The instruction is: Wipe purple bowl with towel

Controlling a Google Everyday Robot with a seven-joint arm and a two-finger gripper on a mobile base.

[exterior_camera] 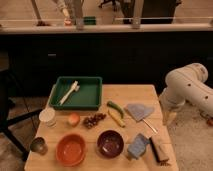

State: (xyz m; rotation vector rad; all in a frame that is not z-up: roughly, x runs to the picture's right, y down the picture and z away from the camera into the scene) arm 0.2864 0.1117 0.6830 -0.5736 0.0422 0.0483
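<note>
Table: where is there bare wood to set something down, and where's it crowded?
The table is bare right of the green tray, behind the towel. Front rows are crowded: orange bowl, purple bowl, sponge, brush. The gripper, jaws open, hangs off its right edge.

Bulky white arm (186, 85), rounded joints.

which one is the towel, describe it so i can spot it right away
On the wooden table, look right of the green tray, toward the end effector hanging off the right edge. The towel lies flat beside the banana: thin grey-blue cloth, unlike the thick blue block nearer the front.
</note>
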